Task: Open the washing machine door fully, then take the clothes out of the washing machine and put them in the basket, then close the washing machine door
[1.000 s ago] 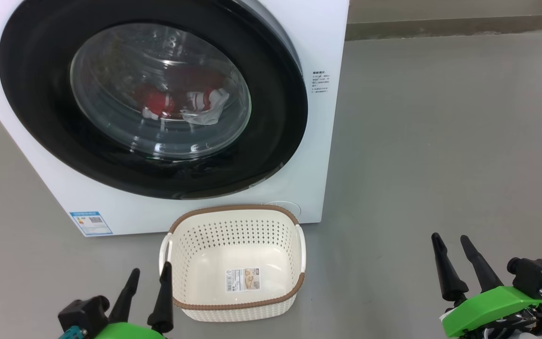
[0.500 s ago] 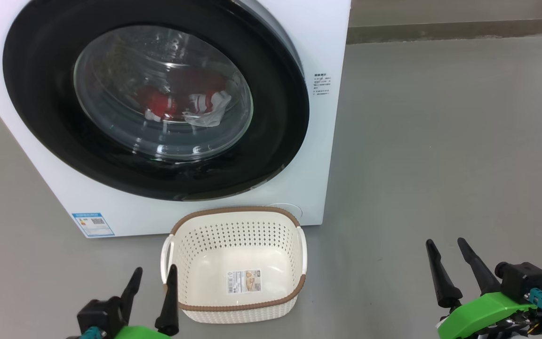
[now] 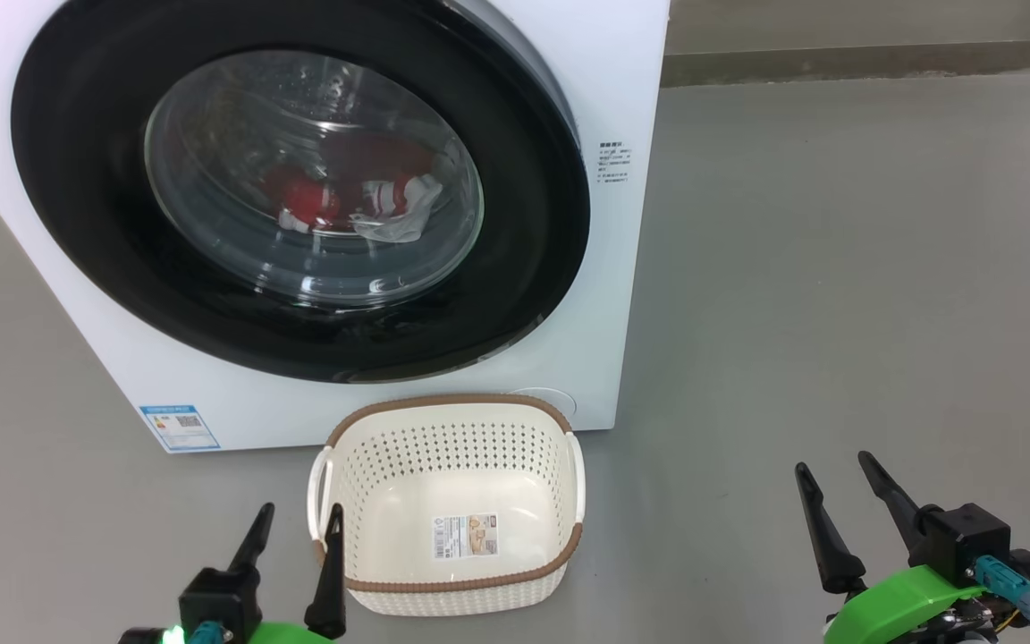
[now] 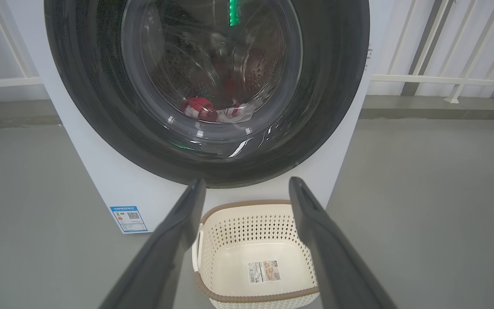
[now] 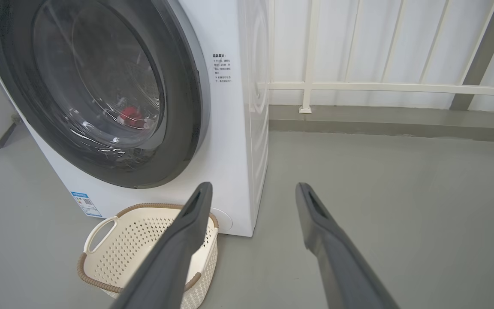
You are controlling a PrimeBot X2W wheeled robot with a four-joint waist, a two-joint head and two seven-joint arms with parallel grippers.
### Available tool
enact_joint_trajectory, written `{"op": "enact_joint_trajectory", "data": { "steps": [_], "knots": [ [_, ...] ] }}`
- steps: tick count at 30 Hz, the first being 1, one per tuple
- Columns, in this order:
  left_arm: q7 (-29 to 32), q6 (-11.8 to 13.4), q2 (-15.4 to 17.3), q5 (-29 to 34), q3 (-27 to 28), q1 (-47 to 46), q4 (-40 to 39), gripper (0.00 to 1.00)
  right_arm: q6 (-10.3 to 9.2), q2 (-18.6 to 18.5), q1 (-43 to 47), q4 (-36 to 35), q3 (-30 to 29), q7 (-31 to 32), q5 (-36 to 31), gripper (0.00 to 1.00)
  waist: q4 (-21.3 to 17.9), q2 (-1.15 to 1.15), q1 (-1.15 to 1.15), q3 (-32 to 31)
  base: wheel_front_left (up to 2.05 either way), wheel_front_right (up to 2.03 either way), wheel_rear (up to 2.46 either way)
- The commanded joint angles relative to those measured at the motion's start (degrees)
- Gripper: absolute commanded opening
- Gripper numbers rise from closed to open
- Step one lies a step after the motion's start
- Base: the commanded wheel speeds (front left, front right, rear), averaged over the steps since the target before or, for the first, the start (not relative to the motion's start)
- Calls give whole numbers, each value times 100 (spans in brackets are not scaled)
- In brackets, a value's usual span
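Observation:
The white washing machine (image 3: 609,295) stands on the floor ahead, its black-rimmed round door (image 3: 95,259) lying against its front. Through the glass I see the red and white clothes (image 3: 350,201) in the drum; they also show in the left wrist view (image 4: 217,110) and the right wrist view (image 5: 132,116). The cream basket (image 3: 448,581) with a brown rim sits empty on the floor before the machine. My left gripper (image 3: 299,523) is open just left of the basket. My right gripper (image 3: 835,472) is open over bare floor, well to the basket's right. Both hold nothing.
Grey floor (image 3: 837,268) stretches to the right of the machine. A low kerb (image 5: 380,122) and a white railing (image 5: 380,88) run behind it. A blue label sticker (image 3: 178,427) marks the machine's lower left front.
Both grippers have stayed at about the same height in the head view; the left has shifted right toward the basket, the right slightly left. The camera has shifted a little. Door, clothes and basket are unmoved.

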Motion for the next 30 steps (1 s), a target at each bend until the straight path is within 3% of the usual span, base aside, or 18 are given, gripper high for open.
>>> {"op": "enact_joint_trajectory", "data": {
  "steps": [1,6,30],
  "knots": [
    [-88,45,87,153,155,-275,-90,100,2,-70,-207,-109,110,-104,-137,100,1,0,0,-1,0,0,0],
    [-170,93,99,439,126,-308,-22,100,2,-47,-211,-71,62,-185,-380,100,4,0,0,-2,0,0,0],
    [-170,43,67,126,114,-293,-32,100,2,50,-171,-104,-68,-185,-139,100,20,0,0,23,0,0,0]
  ]
}}
